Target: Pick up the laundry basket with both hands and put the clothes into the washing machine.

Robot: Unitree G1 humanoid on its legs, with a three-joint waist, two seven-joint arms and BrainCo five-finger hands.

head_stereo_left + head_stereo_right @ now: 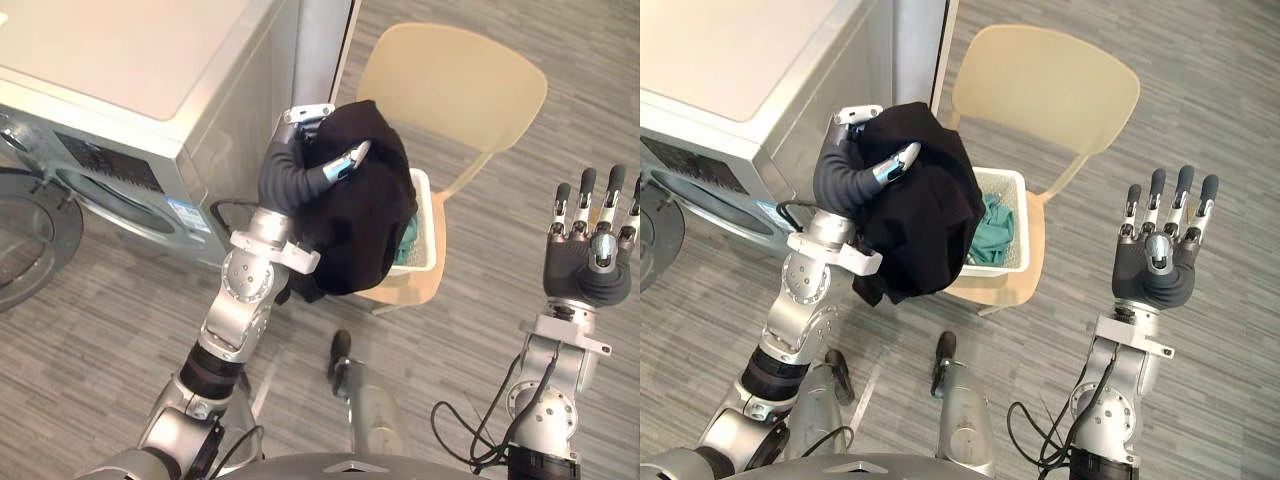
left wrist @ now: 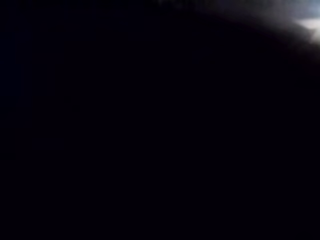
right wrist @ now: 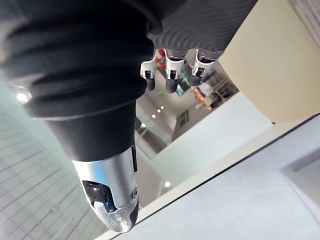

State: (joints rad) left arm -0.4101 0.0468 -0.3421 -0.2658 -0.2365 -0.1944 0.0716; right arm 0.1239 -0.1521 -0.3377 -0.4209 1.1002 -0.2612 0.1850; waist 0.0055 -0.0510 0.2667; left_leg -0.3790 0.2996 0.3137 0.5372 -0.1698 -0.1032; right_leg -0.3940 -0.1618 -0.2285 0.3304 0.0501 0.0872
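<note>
I saw the left hand (image 1: 340,168) with fingers curled into a black garment (image 1: 365,220), raised over the basket (image 1: 428,235) on the chair (image 1: 455,80), beside the washing machine (image 1: 120,90). The right hand (image 1: 585,265) hung well apart, fingers straight, empty.

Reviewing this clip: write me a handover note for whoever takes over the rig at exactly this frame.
Left hand: raised, fingers curled on the black garment, which hangs over the basket.
Right hand: open, empty, held up to the right.
The basket sits on the yellow chair beside the washing machine; a teal garment lies in it. The machine door is open.
Done: black garment in hand.
Left: put it in the machine, then the teal one. The basket itself is not lifted.
</note>
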